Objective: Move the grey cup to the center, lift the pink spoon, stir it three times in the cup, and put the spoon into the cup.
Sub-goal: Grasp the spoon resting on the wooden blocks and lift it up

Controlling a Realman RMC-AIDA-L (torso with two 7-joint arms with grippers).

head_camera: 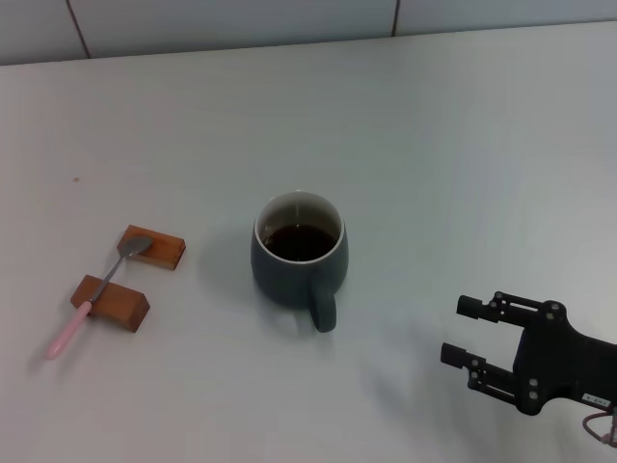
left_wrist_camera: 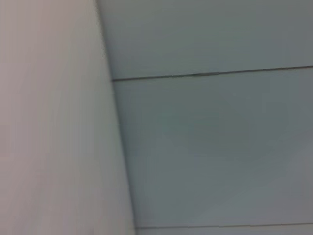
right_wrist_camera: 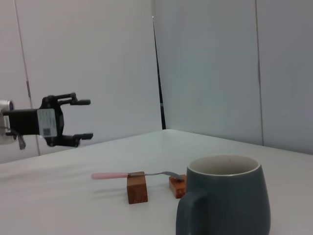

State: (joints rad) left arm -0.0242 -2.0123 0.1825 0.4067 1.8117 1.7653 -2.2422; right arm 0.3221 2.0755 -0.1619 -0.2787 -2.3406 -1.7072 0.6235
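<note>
The grey cup (head_camera: 297,262) stands upright near the table's middle, its handle toward me, with dark liquid inside. It also fills the lower right of the right wrist view as the grey cup (right_wrist_camera: 225,200). To its left, the pink spoon (head_camera: 96,297) lies across two wooden blocks (head_camera: 111,302), bowl on the far block; the right wrist view shows the pink spoon (right_wrist_camera: 128,175) beyond the cup. My right gripper (head_camera: 454,330) is open, low at the front right, clear of the cup's handle. My left gripper (right_wrist_camera: 85,119) shows only in the right wrist view, open and raised above the table beyond the spoon's handle.
The white table (head_camera: 434,145) runs back to a tiled wall (head_camera: 289,19). The far wooden block (head_camera: 152,247) sits about a hand's width left of the cup. The left wrist view shows only wall panels (left_wrist_camera: 210,147) and the table top.
</note>
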